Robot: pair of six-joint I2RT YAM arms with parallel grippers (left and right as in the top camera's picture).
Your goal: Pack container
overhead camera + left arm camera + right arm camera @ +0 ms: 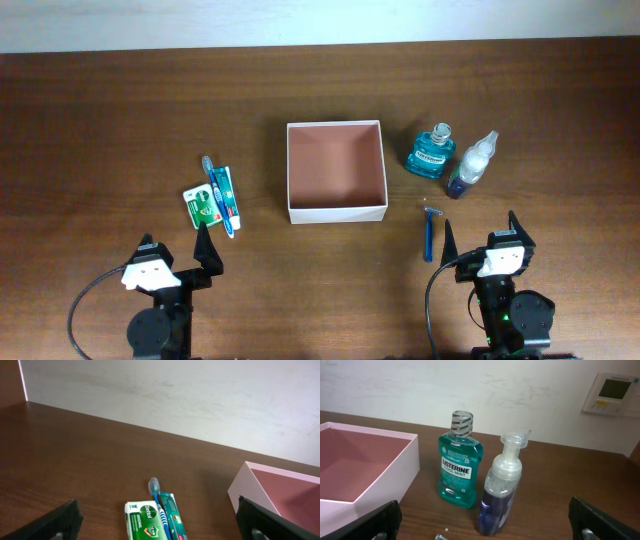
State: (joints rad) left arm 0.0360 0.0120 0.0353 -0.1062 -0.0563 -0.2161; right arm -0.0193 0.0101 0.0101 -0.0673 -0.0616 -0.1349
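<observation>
— Where is the container [336, 170] sitting?

— It is sitting near the middle of the table [100, 120], ahead of both arms and between them. Its top is open, its outer walls are white and its inside is brownish-pink, and nothing is lying in it.

— What is the left gripper [176, 238] doing?

— It is pointing away from the front edge with its jaws spread wide, gripping nothing. In the left wrist view its fingers [52, 522] are showing only at the two bottom corners.

— And what is lying ahead of it?

— A green soap packet [200, 206], a blue toothbrush [212, 185] and a toothpaste tube [226, 195] are lying together, left of the container and apart from it. The toothbrush is lying between the packet and the tube, with its bristles pointing away from the arm.

— How is the right gripper [480, 222] standing?

— It is also spreading its jaws wide and holding nothing. A blue razor [430, 238] is lying just beside its left finger, with its head pointing away from the arm.

— Is anything standing beyond the razor?

— A teal mouthwash bottle [431, 152] and a clear pump bottle [470, 165] are standing upright just beside each other, right of the container and apart from it. Purple liquid is filling the lower part of the pump bottle. I cannot tell whether the two are touching.
</observation>
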